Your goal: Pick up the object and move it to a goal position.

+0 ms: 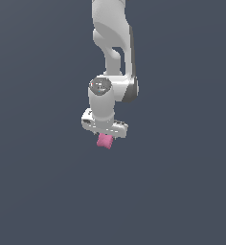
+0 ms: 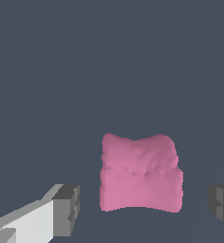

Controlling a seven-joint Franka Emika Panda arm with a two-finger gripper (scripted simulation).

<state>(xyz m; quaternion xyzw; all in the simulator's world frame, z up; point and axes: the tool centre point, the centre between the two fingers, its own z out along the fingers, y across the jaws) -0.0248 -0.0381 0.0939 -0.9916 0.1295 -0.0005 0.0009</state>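
Note:
The object [image 2: 140, 173] is a small pink block with pinched sides, lying on the dark grey floor. It sits between my gripper's [image 2: 144, 209] two dark fingertips, with a clear gap on each side, so the gripper is open around it without touching. One fingertip [image 2: 67, 209] is nearer the block than the other fingertip [image 2: 223, 206]. In the exterior view the pink object [image 1: 105, 141] pokes out just under the white hand of the gripper [image 1: 105, 135], which hangs straight down from the arm.
A plain dark grey floor [image 1: 182, 191] fills both views. The white arm [image 1: 112, 43] rises to the top of the exterior view.

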